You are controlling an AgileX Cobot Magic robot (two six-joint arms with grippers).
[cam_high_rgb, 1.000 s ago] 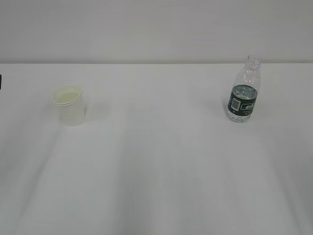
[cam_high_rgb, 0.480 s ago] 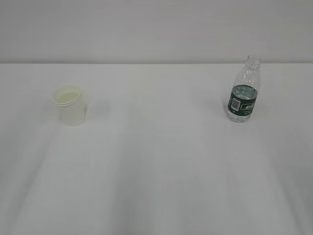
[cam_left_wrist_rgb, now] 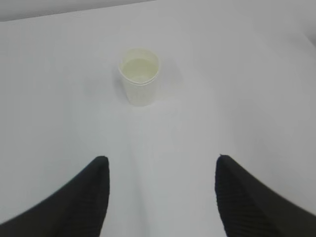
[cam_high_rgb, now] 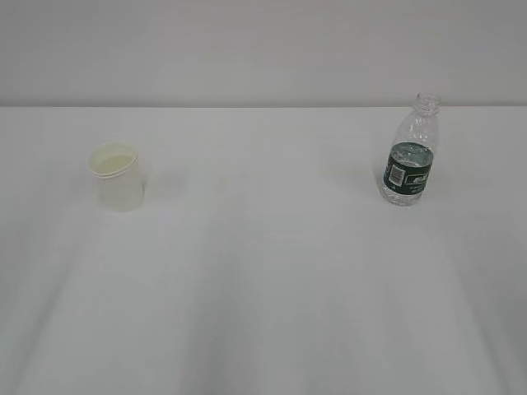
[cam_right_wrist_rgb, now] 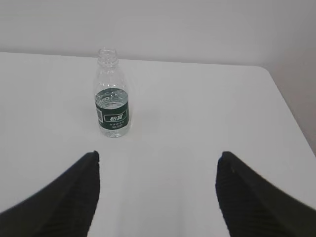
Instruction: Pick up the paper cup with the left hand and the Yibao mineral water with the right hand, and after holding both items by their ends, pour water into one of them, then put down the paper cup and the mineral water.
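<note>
I see the cup (cam_high_rgb: 118,176) standing far left and the bottle (cam_high_rgb: 409,153) far right, well apart on the white table (cam_high_rgb: 263,288). Both the left gripper (cam_left_wrist_rgb: 160,163) and the right gripper (cam_right_wrist_rgb: 158,158) have fingers apart, holding nothing, each still well away from its object with free table between.

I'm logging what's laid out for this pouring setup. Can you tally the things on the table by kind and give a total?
Paper cup: 1
Mineral water bottle: 1
Total: 2, both standing upright on the white table, cup to the left and bottle to the right in the exterior view.
</note>
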